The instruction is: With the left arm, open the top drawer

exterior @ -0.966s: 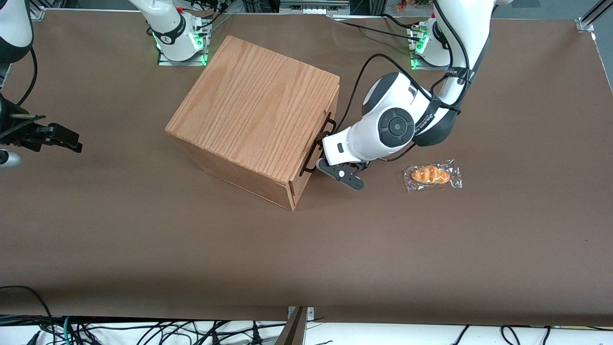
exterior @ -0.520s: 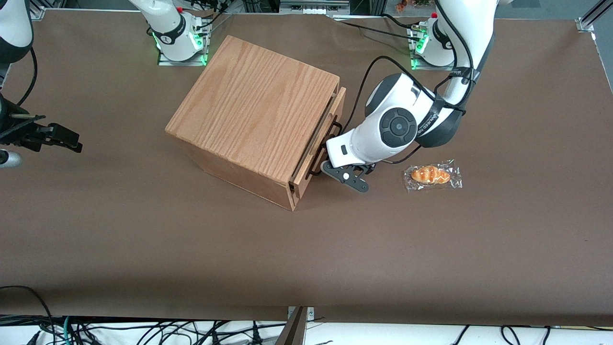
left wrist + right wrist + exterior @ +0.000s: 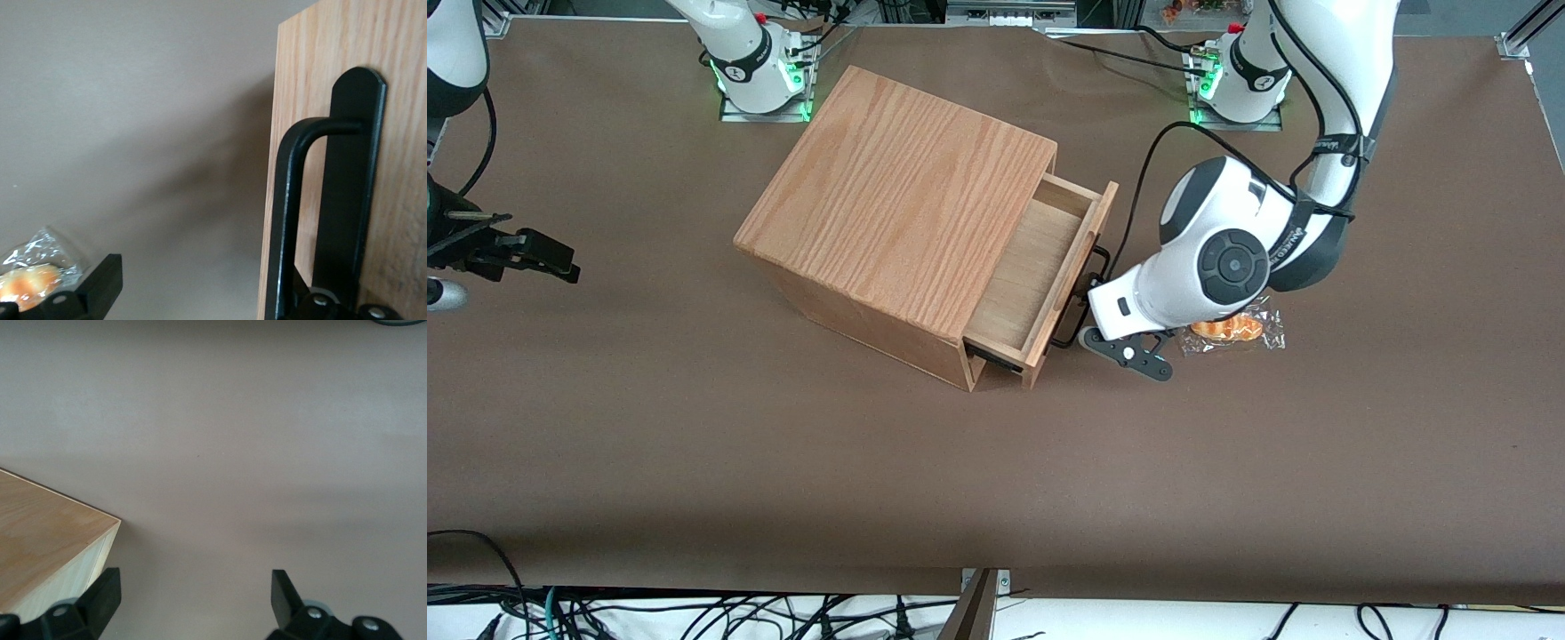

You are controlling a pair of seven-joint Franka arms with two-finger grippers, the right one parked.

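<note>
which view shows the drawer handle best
The left wrist view: the black handle fills it close up against the top drawer front. The front view shows only a thin loop beside the gripper. The right wrist view shows none of it.

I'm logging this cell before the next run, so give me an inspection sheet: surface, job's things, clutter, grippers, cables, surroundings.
Surface: brown table, flat, no spills seen.
Job's things: top drawer of the wooden box is pulled partly out; its inside looks bare. Its black wire handle stands proud of the drawer front.
Clutter: wrapped pastry on the table, beside the left arm and partly hidden under it.
Grippers: gripper is at the handle, in front of the drawer; one finger is off the handle on the pastry's side, and the jaws stand apart.
Cables: black cable loops along the left arm; loose wires lie at the table edge nearest the front camera.
Surroundings: arm bases with green lights.
</note>
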